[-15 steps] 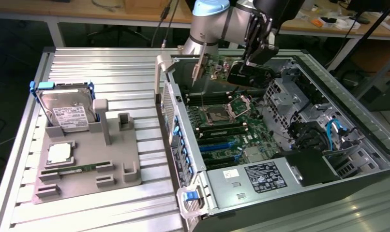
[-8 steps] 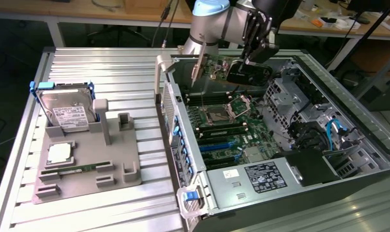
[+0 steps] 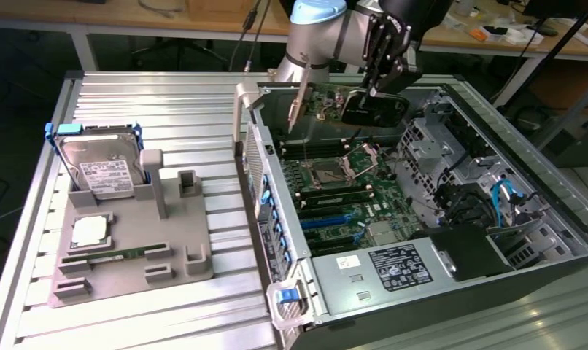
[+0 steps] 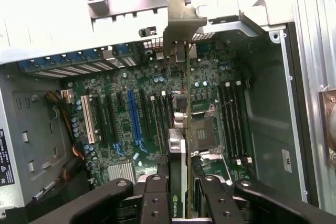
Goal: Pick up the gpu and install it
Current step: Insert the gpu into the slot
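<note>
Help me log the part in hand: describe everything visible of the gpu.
The gpu is a thin green circuit card with small components, a black block on one face and a silver metal bracket at one end. The gripper is shut on it, holding it on edge over the open computer case, above the motherboard. It looks unseated, touching only the gripper.

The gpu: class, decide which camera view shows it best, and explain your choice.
The exterior view: the gpu shows its green face and silver bracket, held by the gripper above the open computer case. The wrist view shows it edge-on, a thin line over the motherboard.
</note>
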